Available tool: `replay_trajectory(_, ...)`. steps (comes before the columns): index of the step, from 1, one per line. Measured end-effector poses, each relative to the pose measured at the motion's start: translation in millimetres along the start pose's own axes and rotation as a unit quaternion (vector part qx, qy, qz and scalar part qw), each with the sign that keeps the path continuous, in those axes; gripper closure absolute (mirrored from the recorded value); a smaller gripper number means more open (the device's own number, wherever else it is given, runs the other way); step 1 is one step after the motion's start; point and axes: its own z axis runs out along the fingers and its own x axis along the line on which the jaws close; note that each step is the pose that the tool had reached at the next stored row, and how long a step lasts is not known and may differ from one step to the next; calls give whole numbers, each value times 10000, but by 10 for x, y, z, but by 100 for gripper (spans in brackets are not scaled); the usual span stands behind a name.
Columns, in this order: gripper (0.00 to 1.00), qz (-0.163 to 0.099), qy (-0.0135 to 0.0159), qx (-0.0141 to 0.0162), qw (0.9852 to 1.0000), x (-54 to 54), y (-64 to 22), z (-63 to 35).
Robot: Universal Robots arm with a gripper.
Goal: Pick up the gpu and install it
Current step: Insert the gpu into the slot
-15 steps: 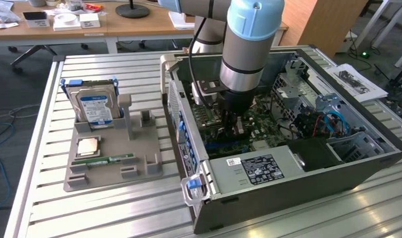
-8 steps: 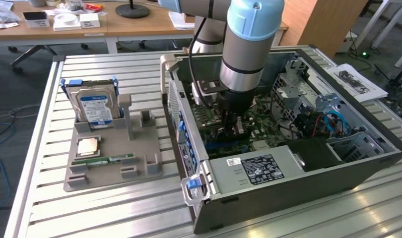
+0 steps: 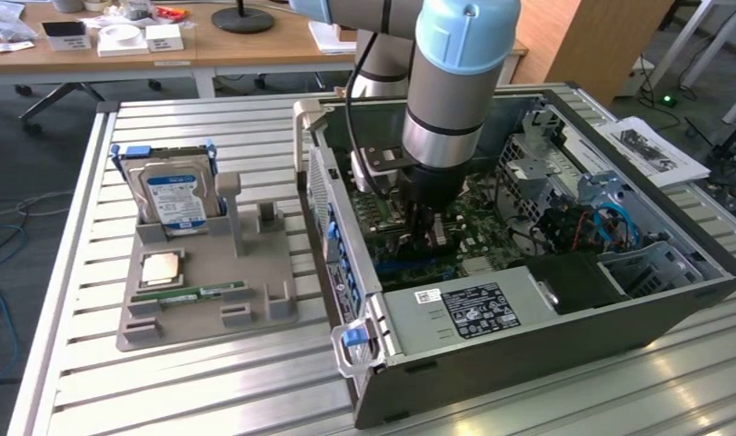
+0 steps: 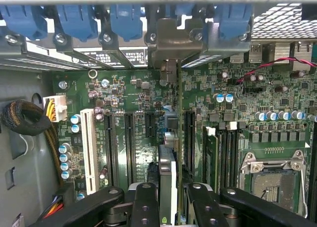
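Exterior view: mounted off the arm, raised, angled down over the slatted table [image 3: 223,381] at the open computer case [image 3: 550,318] and grey parts holder [image 3: 211,282]; moderate distance. Wrist view: close range, aimed straight down past the gripper [image 4: 168,207] onto the motherboard [image 4: 133,118]. Shared region: case interior beneath the arm.

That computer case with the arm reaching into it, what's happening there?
A robot arm is reaching down into an open computer case. Its gripper is shut on the gpu, a thin card held edge-on over the green motherboard, in line with the row of long expansion slots. On the table beside the case, a grey holder carries a hard drive standing upright and a few smaller parts.
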Motion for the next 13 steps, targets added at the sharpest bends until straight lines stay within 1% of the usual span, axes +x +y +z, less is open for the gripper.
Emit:
replay_trajectory(8,73,1,-2,6,10000,0,4,10)
replay_trajectory(13,73,-2,-3,21,10000,0,27,10)
